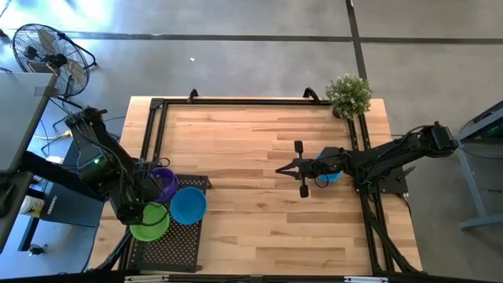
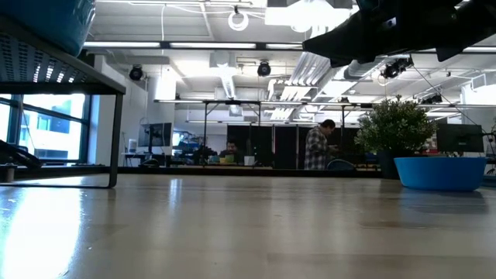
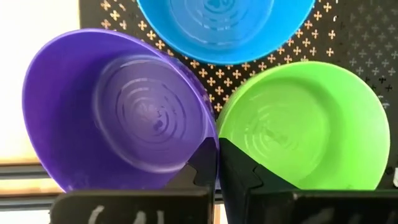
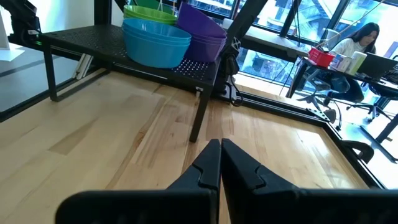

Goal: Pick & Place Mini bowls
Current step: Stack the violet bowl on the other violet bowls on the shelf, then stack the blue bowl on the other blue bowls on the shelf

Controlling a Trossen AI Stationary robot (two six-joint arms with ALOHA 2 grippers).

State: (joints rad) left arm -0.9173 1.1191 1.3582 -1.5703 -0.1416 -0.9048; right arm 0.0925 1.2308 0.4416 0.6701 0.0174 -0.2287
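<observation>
On the black perforated rack [image 1: 169, 244] at the table's left stand a purple mini bowl [image 3: 124, 112], a green one [image 3: 305, 124] and a blue one [image 3: 224, 25]. The purple bowl [image 4: 200, 22] sits tilted on other purple ones. My left gripper [image 3: 216, 171] points down over the rack, shut at the purple bowl's edge. Another blue mini bowl [image 1: 330, 176] rests on its base on the table under my right arm. Beside it my right gripper [image 1: 280, 169] is shut on nothing. It hangs level above the wood and points toward the rack. My left gripper pinches the purple bowl's rim [image 3: 208, 140] on the side next to the green bowl. One finger [image 3: 196, 165] lies inside the bowl and the other outside it. The fingers come from above, pointing down. The bowl is tilted; its underside is hidden.
A small potted plant [image 1: 348, 94] stands at the table's far right corner. A black frame [image 1: 236, 101] runs along the table's edges. A fan [image 1: 47, 47] stands on the floor beyond the far left. Bare wood [image 1: 244, 157] lies between the rack and my right gripper.
</observation>
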